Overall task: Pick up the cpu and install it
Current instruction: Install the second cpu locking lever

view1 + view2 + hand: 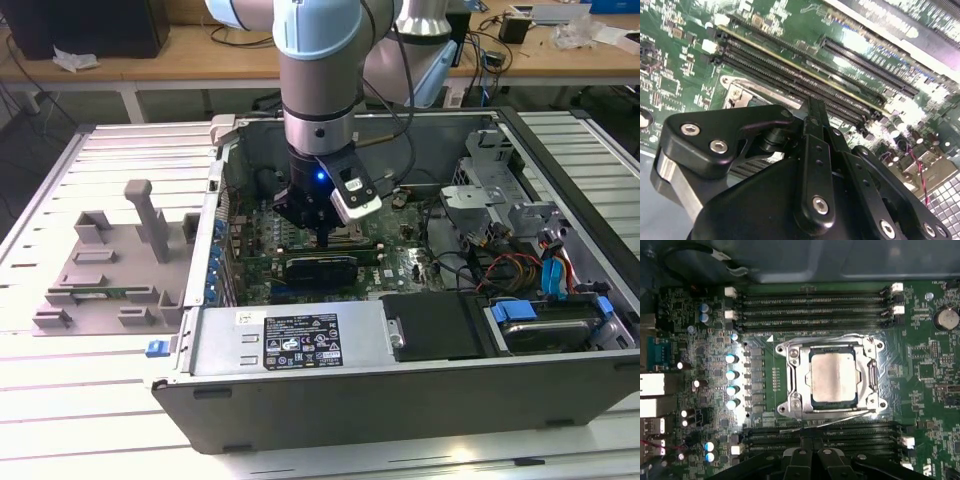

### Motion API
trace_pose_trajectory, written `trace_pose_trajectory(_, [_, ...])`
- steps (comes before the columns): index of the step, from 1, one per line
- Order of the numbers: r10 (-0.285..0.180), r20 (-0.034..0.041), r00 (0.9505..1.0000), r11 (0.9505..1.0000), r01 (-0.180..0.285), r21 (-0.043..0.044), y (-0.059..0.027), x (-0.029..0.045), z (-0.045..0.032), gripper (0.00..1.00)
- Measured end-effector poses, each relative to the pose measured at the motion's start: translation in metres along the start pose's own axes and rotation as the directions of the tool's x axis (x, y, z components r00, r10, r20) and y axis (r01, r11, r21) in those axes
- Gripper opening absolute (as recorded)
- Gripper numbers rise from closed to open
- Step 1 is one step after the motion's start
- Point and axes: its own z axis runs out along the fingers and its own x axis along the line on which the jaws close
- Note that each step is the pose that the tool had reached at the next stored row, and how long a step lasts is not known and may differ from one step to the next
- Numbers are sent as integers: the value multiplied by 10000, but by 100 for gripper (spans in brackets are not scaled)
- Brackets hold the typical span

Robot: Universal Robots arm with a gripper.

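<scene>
Exterior view: case (pixel 300 400) wall in front, arm (pixel 318 70) plunging straight down into it, gripper (pixel 322 238) low over the board (pixel 390 262). Second wrist view: black linkage up close, finger spread impossible to tell. First wrist view: cpu (pixel 833 376) lying flat inside the socket (pixel 790 356).

Beneath the tool lies a work table (pixel 120 160) of pale ribbed metal slats, with bright light glaring off its near edge. Behind the tool, along the far side of the room, stands a long wooden bench (pixel 150 65) on white legs, strewn with cables, a dark box (pixel 85 25) toward the exterior view's left and crumpled paper (pixel 75 60) beside it. Under that bench the floor (pixel 30 130) is dark, and more cables hang down there.
</scene>
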Motion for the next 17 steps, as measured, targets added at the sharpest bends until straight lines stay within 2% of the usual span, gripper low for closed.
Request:
trace_pose_trajectory(1, [-7,-2,10000,10000,7,-47,1,0,1,11])
trace_pose_trajectory(5, [-11,-1,10000,10000,11,-48,8,1,1,11])
trace_pose_trajectory(6, [-11,-1,10000,10000,11,-48,9,1,-7,11])
trace_pose_trajectory(8, [-10,-1,10000,10000,10,-48,14,-1,-72,11])
trace_pose_trajectory(9, [-8,3,10000,10000,8,-50,14,4,-71,11])
trace_pose_trajectory(11, [-47,8,10000,10000,47,-49,-6,16,-39,11])
trace_pose_trajectory(14, [-551,-12,9985,9985,551,-64,-22,47,35,11])
trace_pose_trajectory(17, [-720,-4,9974,9974,720,-70,-25,69,58,11])
